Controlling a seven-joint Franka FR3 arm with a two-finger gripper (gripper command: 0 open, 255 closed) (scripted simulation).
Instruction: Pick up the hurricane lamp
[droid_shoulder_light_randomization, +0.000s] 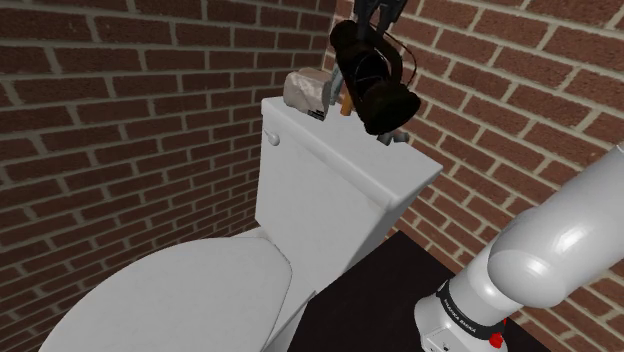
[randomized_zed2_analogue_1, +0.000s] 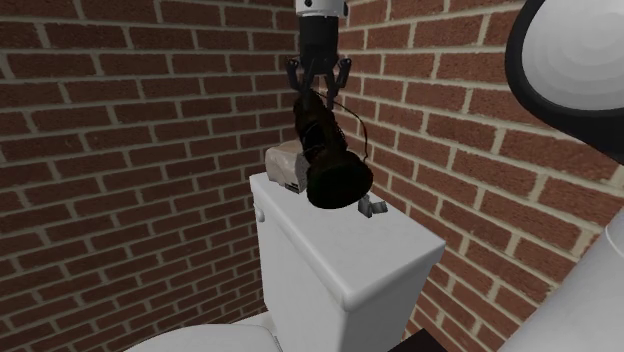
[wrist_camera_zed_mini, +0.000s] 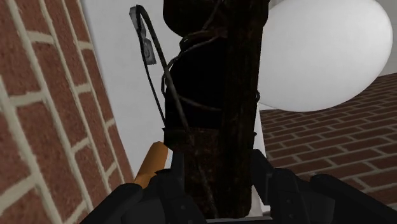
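In the shoulder view, the toilet's closed white seat lid (droid_shoulder_light_randomization: 185, 290) lies at the lower left. The white tank (droid_shoulder_light_randomization: 320, 195) rises behind it against the brick wall (droid_shoulder_light_randomization: 120, 110). On the tank's top, close to the wall, sits a crumpled beige bundle (droid_shoulder_light_randomization: 305, 90), with an orange stub (droid_shoulder_light_randomization: 343, 104) just right of it. Next comes the dark hurricane lamp (droid_shoulder_light_randomization: 372, 75), hanging tilted over the tank top, its broad base lowest and a thin wire looping beside it. The black gripper (randomized_zed2_analogue_1: 318, 82) is clamped on the lamp's upper end, a finger pressed to either side. A small grey object (droid_shoulder_light_randomization: 396, 136) lies on the tank near the lamp's base. The white arm (droid_shoulder_light_randomization: 560, 245) stands at the lower right
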